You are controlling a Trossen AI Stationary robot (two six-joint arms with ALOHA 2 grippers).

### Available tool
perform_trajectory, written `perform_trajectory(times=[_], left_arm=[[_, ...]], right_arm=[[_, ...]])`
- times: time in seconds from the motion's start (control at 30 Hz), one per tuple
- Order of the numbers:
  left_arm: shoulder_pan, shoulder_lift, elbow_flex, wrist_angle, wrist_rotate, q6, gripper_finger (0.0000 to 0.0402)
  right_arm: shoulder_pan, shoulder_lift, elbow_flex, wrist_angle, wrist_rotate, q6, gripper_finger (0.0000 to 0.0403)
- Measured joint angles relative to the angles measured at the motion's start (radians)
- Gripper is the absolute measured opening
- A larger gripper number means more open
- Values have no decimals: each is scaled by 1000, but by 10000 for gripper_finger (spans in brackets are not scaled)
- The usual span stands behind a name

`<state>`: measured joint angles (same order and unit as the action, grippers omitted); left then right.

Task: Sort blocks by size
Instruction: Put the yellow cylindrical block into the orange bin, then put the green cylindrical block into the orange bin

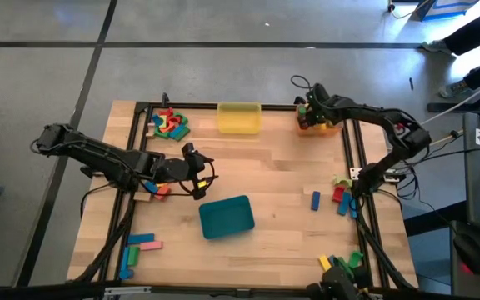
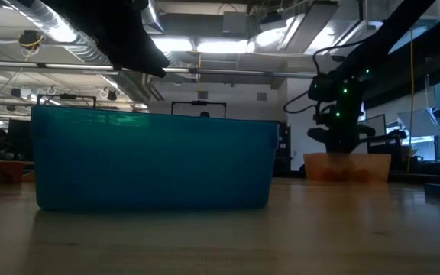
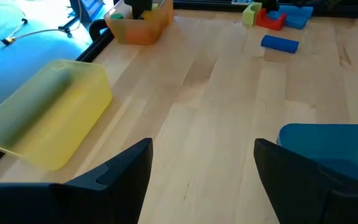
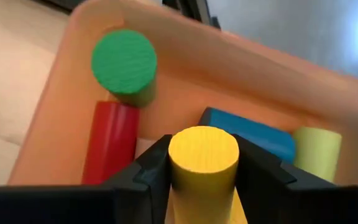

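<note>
Pinching a yellow cylinder (image 4: 203, 163) between its two dark fingers, our right pincer (image 4: 202, 171) hangs inside the orange tray (image 4: 61, 99) at the far right corner of the tabletop (image 1: 282, 167). We see more blocks in that tray: a green cylinder (image 4: 124, 64) standing up, a red cylinder (image 4: 109, 144) lying just beside it, a blue block (image 4: 253, 137) and a pale yellow-green piece (image 4: 316, 147) near the far wall.

Other blocks lie in little heaps around the tabletop. One mixed heap (image 1: 169, 123) sits at the far left, beside the yellow tray (image 1: 239, 117). A few bars (image 1: 137, 248) rest at the near left corner. A blue bar (image 1: 315, 200) lies alone on the right side, close to a small group of red, blue and yellow pieces (image 1: 340, 195). More green and yellow pieces (image 1: 344, 265) sit at the near right edge.

Our left pincer (image 1: 197, 172) hovers over the middle of the tabletop with its fingers spread wide and nothing between them. The teal tray (image 1: 227, 217) sits just in front of it, nearer to us.
</note>
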<state>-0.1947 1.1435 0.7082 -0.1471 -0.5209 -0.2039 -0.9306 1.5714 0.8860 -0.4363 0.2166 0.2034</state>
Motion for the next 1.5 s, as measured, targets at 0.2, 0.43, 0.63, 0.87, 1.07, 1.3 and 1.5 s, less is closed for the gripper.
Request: perform_trajectory(times=[0.2, 0.43, 0.63, 0.87, 1.07, 1.3, 1.5], left_arm=[[0, 0, 0, 0, 0, 0, 265], [-2, 0, 0, 0, 0, 6, 265], [-15, 0, 0, 0, 10, -6, 265], [-23, 0, 0, 8, 78, 28, 265], [-96, 4, 22, 15, 119, 125, 265], [-227, 100, 197, -224, 98, 64, 265], [-330, 258, 401, -540, 95, -134, 265]], right_arm=[[0, 1, 1, -9, 8, -2, 212], [54, -98, 37, -45, -62, -34, 253], [259, -270, 37, -14, -114, -68, 261], [583, -332, 37, 83, -113, -85, 261], [829, -307, 37, 173, -61, -101, 261], [1008, -244, 37, 278, -25, -109, 262], [1099, -159, 37, 359, -24, -69, 262]])
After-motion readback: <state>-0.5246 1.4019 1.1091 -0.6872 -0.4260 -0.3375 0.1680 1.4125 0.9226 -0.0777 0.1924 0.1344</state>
